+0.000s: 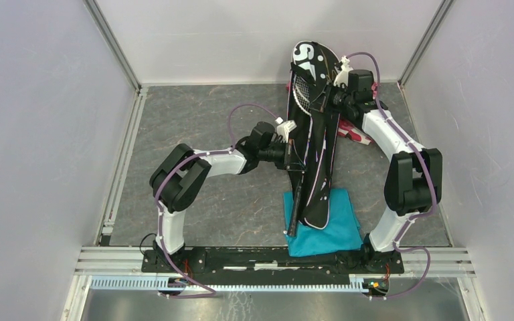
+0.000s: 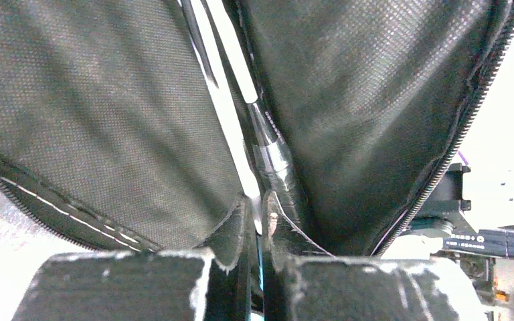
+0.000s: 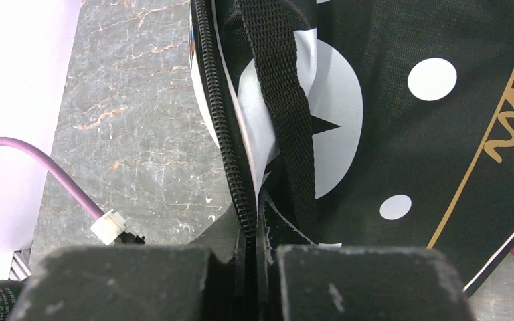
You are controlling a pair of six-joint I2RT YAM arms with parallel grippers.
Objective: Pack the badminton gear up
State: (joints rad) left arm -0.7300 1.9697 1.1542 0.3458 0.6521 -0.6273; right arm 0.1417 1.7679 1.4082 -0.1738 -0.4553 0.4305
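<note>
Bag (image 1: 321,157) ran from 12 o'clock to the cloth (image 1: 340,231) at 6, a white "S" on its head; right gripper (image 3: 254,217) pinched closed on its edge, left gripper on a racket's shaft.

The left arm (image 1: 222,161) rises from its base, folds at a raised elbow and sends its forearm rightward, wrist roughly level. The left claw (image 1: 288,150) points right, its fingers (image 2: 127,284) pressed almost together on a racket's white shaft. The right arm (image 1: 387,132) folds at an elbow out on the right side, and its forearm reaches away and leftward. The right claw (image 1: 326,97) has its pads (image 3: 368,281) pinched on the bag's zipped edge, with only a slit between them.
</note>
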